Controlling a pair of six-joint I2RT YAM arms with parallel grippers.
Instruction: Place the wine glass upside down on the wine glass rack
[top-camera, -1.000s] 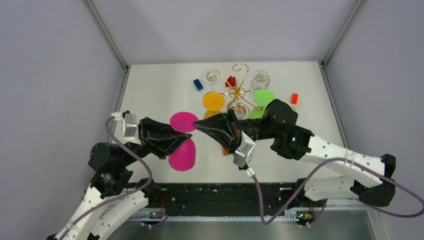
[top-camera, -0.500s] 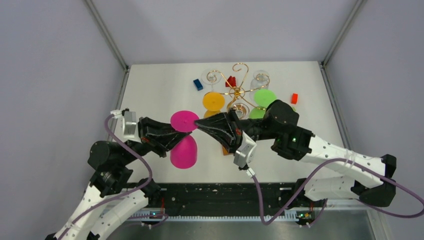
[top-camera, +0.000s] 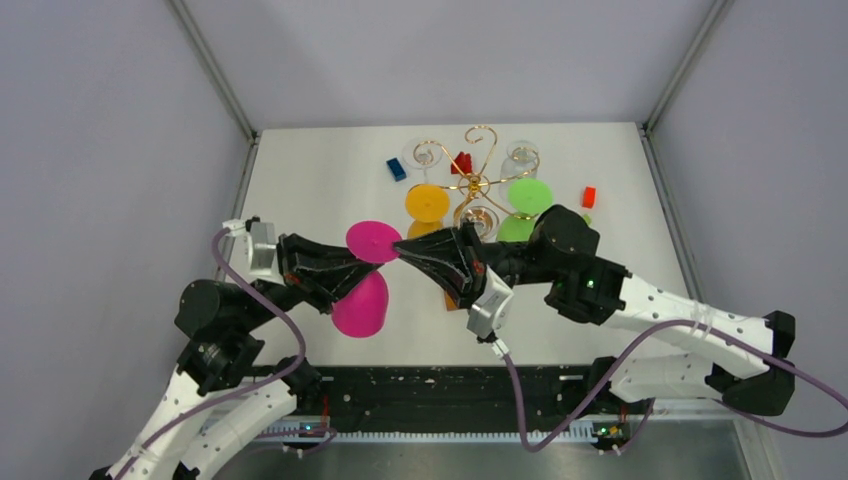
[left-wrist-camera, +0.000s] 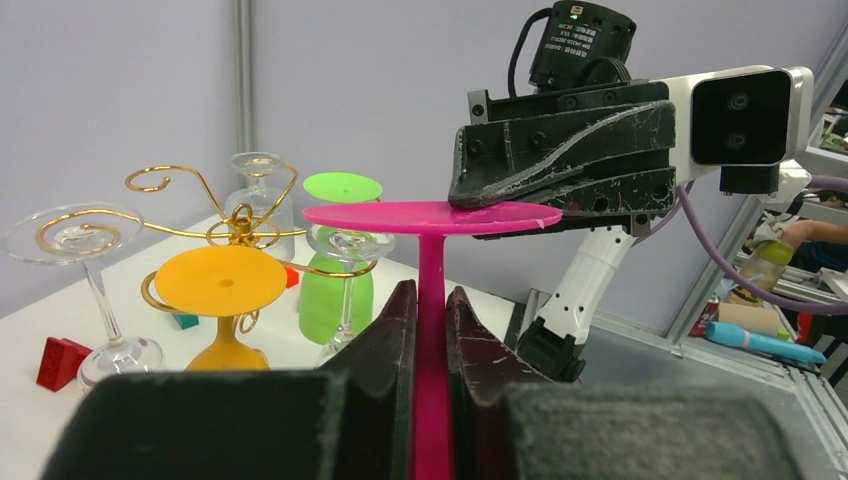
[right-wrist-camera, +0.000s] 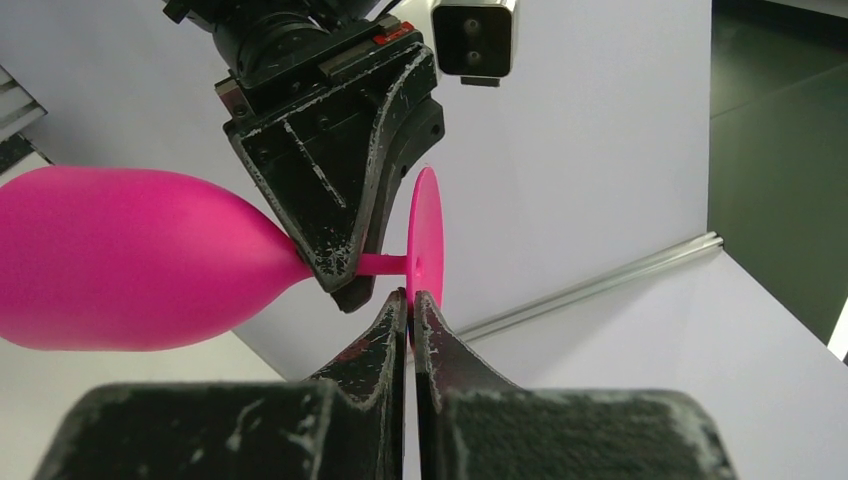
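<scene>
The white bench (top-camera: 320, 180) carries the scroll-armed gold wire wine glass rack (top-camera: 470, 183) near its middle. An orange glass (top-camera: 427, 203), a green glass (top-camera: 528, 195) and clear glasses (top-camera: 425, 155) crowd it. The smooth, opaque pink wine glass (top-camera: 362, 305) hangs inverted toward the near edge, left of centre. The left gripper (left-wrist-camera: 430, 300) is clamped on its thin stem, and the right gripper (right-wrist-camera: 410, 300) pinches the rim of its flat round foot. A red block (top-camera: 461, 162) and a blue block (top-camera: 397, 169) lie beside the rack.

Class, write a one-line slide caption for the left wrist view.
Left gripper clamps the inverted pink wine glass by its stem; right gripper pinches the foot, gold rack behind.
</scene>
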